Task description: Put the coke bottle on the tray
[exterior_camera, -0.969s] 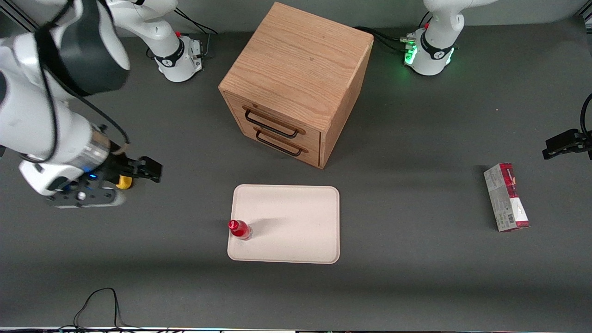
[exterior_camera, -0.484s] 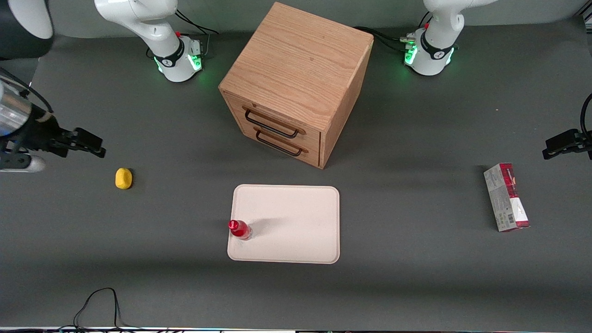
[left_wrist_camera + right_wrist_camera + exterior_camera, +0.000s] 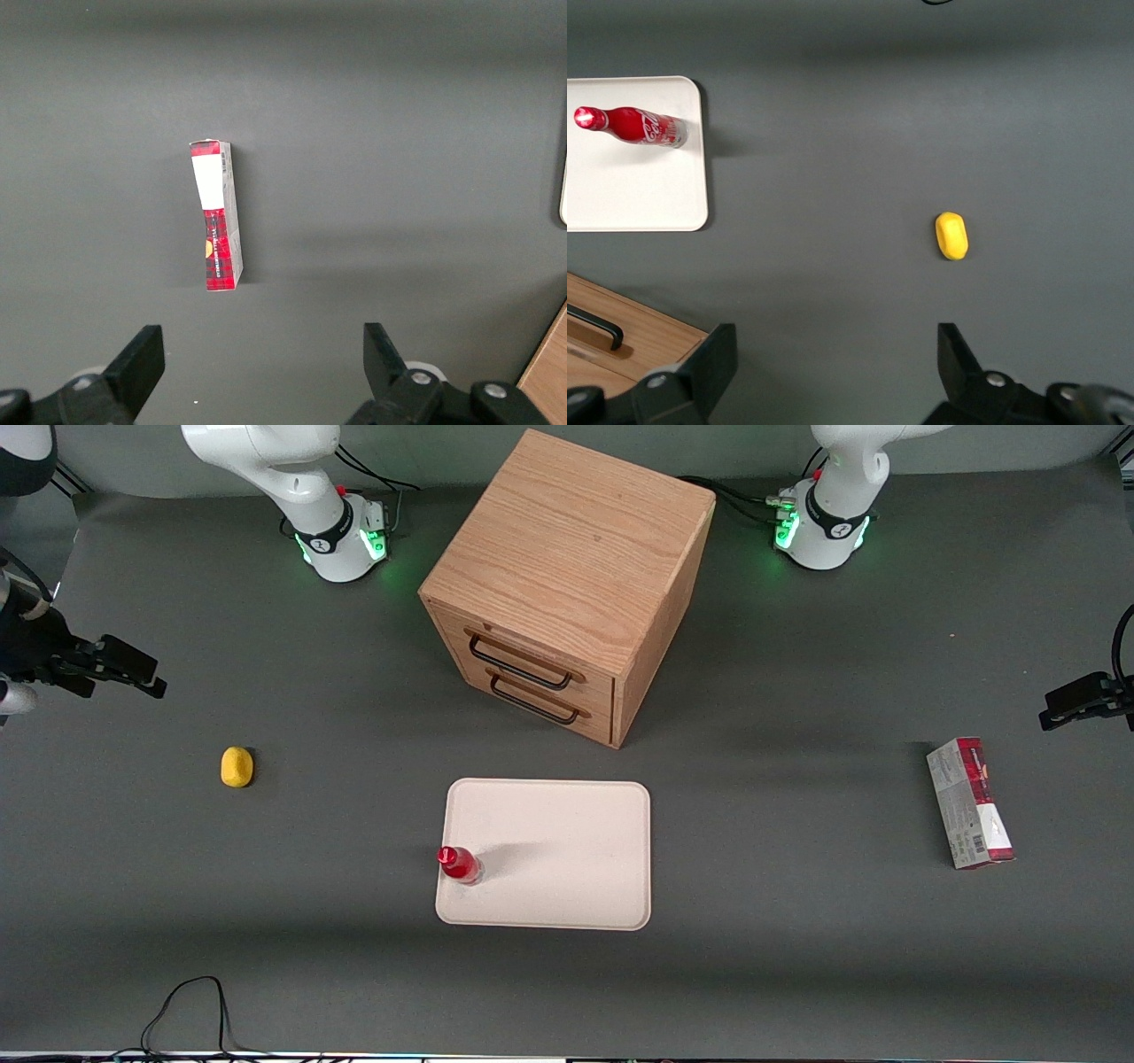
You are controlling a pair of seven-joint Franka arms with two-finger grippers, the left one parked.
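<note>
Gripper (image 3: 133, 673) sits high at the working arm's end of the table, jaws spread wide w/ nothing between them; in the right wrist view both fingers (image 3: 709, 367) stand well apart over bare gray mat. Nearest thing to it is the yellow lump (image 3: 236, 767), lying on the table at approx 5 o'clock from the gripper in the front view, apart from it and not touched. Table (image 3: 797, 974) is dark gray. Coke bottle (image 3: 459, 864) stands upright on the tray (image 3: 567, 850), in the tray's corner that is nearer the front camera and toward the working arm's end, just inside the rim; seen from the tray's centre that's about 8 o'clock. Red cap and body, clear base, white script visible on the side in the right wrist view (image 3: 633, 127). Tray (image 3: 629, 190) is cream, flat, rounded corners, otherwise bare. Wooden drawer cabinet (image 3: 567, 584) stands at 12 o'clock from the tray, farther from the front camera, turned at an angle, two drawers w/ dark handles, both closed. Red-and-white carton (image 3: 970, 802) lies flat toward the parked arm's end, well apart from the tray, approx 3 o'clock from it. Black cable (image 3: 190, 1005) loops at the table edge nearest the front camera.
</note>
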